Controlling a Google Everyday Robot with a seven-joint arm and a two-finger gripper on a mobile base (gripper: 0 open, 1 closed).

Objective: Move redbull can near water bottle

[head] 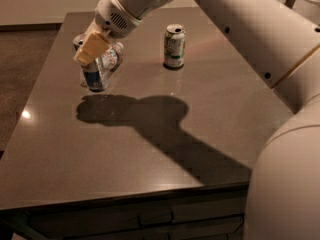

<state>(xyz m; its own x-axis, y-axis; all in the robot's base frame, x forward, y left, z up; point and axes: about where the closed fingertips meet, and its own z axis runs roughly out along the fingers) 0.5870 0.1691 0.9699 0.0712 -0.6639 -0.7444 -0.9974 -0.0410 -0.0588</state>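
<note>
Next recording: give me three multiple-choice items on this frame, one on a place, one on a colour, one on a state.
1. Where is the gripper?
A) raised high at the right
B) on the redbull can, far left of the view
C) at the near edge
2. The lone can at the far middle is:
A) green and white
B) orange
C) black
3. The lone can is:
A) on its side
B) crushed
C) upright

Answers:
1 B: the gripper's fingers close on the redbull can's top, right beside the water bottle.
2 A: its wall shows those colours.
3 C: it stands on its base on the table, silver top up.
</note>
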